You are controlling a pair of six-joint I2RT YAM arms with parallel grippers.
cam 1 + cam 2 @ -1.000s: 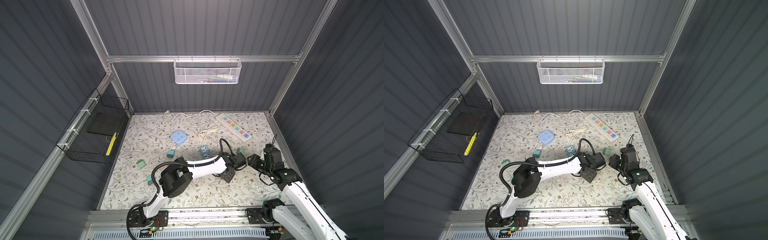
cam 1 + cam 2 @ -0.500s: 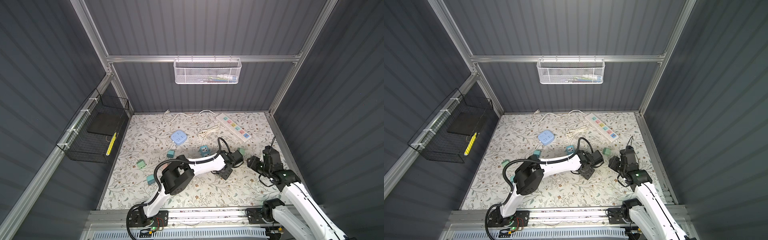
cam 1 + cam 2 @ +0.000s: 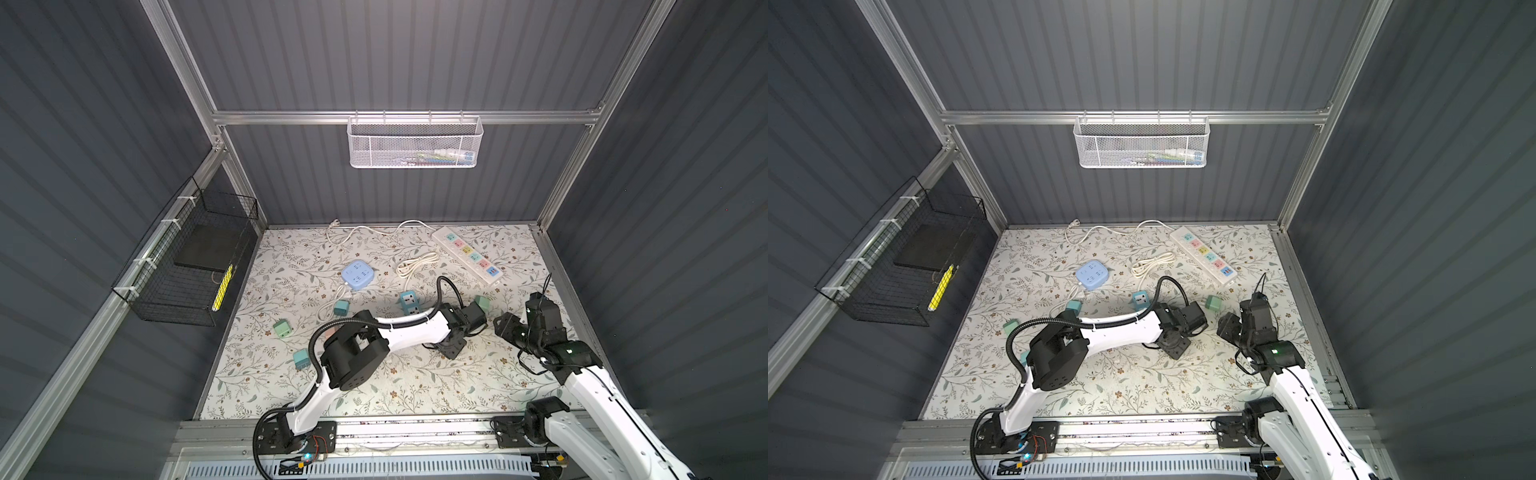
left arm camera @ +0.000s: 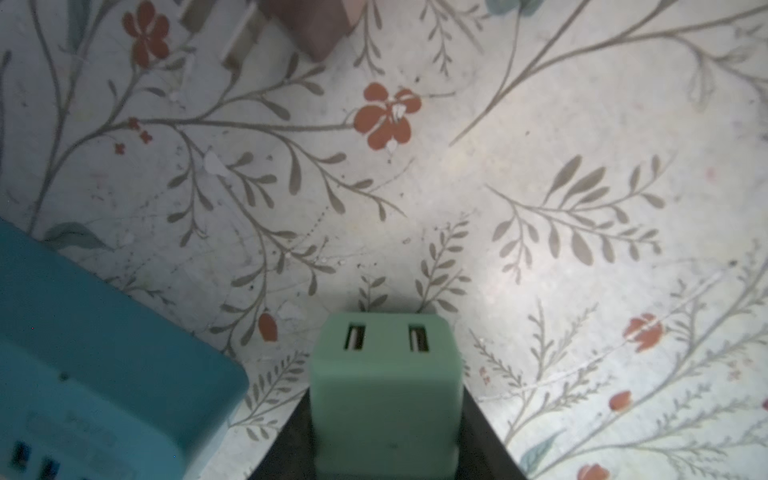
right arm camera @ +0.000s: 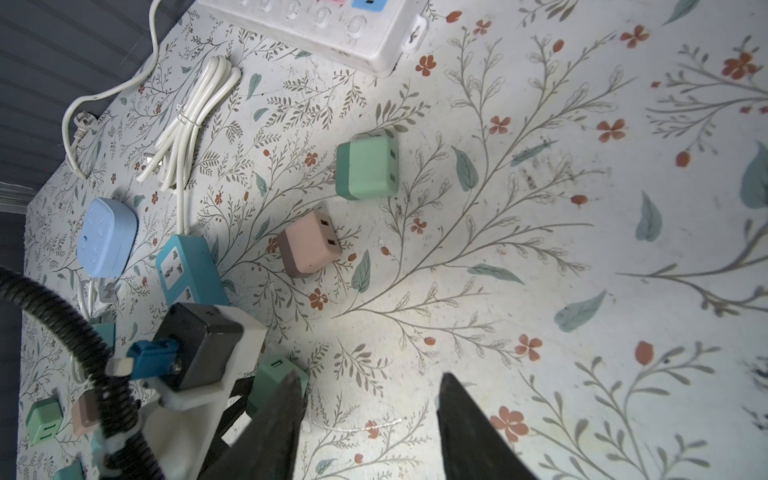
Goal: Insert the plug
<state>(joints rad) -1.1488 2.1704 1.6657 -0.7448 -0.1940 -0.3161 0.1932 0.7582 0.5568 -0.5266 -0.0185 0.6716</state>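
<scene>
within the left pincer (image 4: 384,432) sits a green plug (image 4: 384,374).

Left claw (image 4: 384,415) clamped tight, right claw (image 5: 370,376) parted

A plug (image 4: 384,374) sits between the jaws of the left gripper (image 4: 384,432), a socket cube (image 4: 104,353) just beside it, a second plug (image 4: 307,25) ahead; the power strip (image 5: 332,25) lies well beyond the right gripper (image 5: 370,378)

White arm links (image 3: 415,334), black joints (image 3: 353,361), ribbed black hose (image 5: 66,311), dark-fingered right hand (image 5: 369,376).
</scene>
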